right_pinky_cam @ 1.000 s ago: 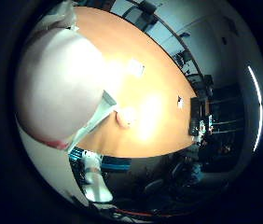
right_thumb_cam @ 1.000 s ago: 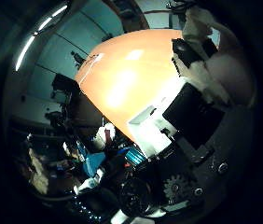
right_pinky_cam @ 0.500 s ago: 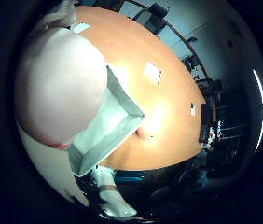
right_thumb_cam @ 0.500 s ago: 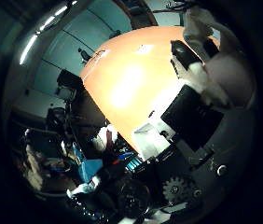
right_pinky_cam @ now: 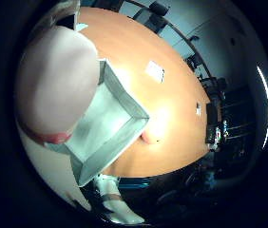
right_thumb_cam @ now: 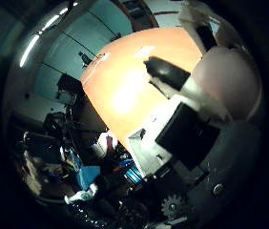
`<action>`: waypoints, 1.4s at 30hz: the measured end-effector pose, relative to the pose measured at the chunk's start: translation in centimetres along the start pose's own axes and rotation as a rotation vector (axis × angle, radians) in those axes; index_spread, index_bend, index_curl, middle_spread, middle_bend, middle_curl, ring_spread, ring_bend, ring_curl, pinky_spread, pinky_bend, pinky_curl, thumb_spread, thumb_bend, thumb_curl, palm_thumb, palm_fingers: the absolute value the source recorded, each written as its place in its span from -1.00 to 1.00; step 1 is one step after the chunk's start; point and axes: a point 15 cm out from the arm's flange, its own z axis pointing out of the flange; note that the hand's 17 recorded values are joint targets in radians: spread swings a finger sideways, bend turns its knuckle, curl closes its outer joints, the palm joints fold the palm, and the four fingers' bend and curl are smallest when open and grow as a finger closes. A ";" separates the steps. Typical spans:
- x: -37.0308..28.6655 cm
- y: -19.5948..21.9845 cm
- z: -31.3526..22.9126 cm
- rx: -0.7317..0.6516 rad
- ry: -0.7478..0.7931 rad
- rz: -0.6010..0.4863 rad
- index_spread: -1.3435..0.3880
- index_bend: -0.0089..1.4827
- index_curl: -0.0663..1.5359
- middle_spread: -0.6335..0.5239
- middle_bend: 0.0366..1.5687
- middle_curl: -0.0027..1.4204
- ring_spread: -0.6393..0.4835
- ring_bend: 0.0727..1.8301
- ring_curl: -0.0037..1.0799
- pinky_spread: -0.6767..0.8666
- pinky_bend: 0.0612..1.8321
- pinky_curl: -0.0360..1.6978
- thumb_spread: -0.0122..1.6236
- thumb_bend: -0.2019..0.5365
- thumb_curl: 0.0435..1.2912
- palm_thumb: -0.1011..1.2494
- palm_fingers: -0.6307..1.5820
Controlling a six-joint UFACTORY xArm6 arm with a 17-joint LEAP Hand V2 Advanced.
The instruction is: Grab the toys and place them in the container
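- A pale pink, rounded toy (right_pinky_cam: 58, 85) fills much of the little-finger-side view, so it sits close against the palm. It looks about to be let go, not resting on anything.
- A red band shows along the toy's lower edge, nearest the container.
- Just past the toy lies an open, light grey box-shaped container (right_pinky_cam: 108, 130), seen from above with its inside bare. The toy overlaps one wall of it in this view, which suggests the hand is over or just beside the opening, ready for a drop.
- A small pink thing (right_pinky_cam: 147, 137), perhaps another toy, lies on the table touching or just beside the container's outer corner; too small to tell.
- The container stands near one edge of a long orange table (right_pinky_cam: 172, 104). A white paper (right_pinky_cam: 155, 71) lies well apart on the tabletop.
- The hand (right_thumb_cam: 196, 129), white and black, has its thumb swung away from the pink toy in the thumb-side view, so it is opening to let the toy go.
- The palm faces down and outward across the table, raised above it.
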 end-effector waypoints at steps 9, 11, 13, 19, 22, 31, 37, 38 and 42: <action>1.0 3.6 -1.2 -0.180 0.021 -0.062 -0.02 -0.67 -0.24 -0.17 -0.45 -0.22 -0.06 -0.27 -0.09 0.07 -0.31 -0.02 0.27 -0.55 -0.58 -0.08 -0.28; 1.6 3.7 -2.0 -0.191 0.039 -0.076 -0.01 -0.70 -0.29 -0.12 -0.50 -0.27 0.00 -0.32 -0.16 0.22 -0.35 -0.07 0.26 -0.54 -0.59 -0.11 -0.27; 2.3 4.0 -2.4 -0.205 0.054 -0.074 0.00 -0.73 -0.33 -0.10 -0.54 -0.32 0.04 -0.37 -0.22 0.32 -0.40 -0.13 0.26 -0.53 -0.60 -0.13 -0.25; 6.8 5.1 -5.2 -0.238 0.114 -0.032 0.03 -0.75 -0.42 -0.08 -0.59 -0.40 0.11 -0.44 -0.33 0.45 -0.50 -0.24 0.25 -0.53 -0.61 -0.15 -0.20; 10.4 5.9 -6.5 -0.251 0.144 0.012 0.04 -0.75 -0.45 -0.08 -0.61 -0.42 0.11 -0.47 -0.38 0.46 -0.52 -0.28 0.25 -0.52 -0.61 -0.15 -0.19; 20.7 10.1 -6.8 -0.312 0.179 0.178 0.09 -0.77 -0.52 -0.02 -0.63 -0.46 0.21 -0.55 -0.47 0.46 -0.59 -0.40 0.26 -0.52 -0.62 -0.16 -0.21; 26.0 12.2 -4.5 -0.319 0.188 0.260 0.10 -0.77 -0.54 0.00 -0.65 -0.48 0.26 -0.58 -0.51 0.45 -0.61 -0.46 0.26 -0.52 -0.62 -0.16 -0.21; 26.6 13.0 -3.6 -0.327 0.184 0.278 0.10 -0.77 -0.54 0.01 -0.66 -0.48 0.26 -0.58 -0.51 0.45 -0.62 -0.47 0.26 -0.52 -0.62 -0.16 -0.21; 28.8 14.2 -0.9 -0.343 0.174 0.317 0.10 -0.76 -0.55 0.02 -0.67 -0.49 0.30 -0.62 -0.54 0.43 -0.64 -0.51 0.26 -0.52 -0.62 -0.16 -0.22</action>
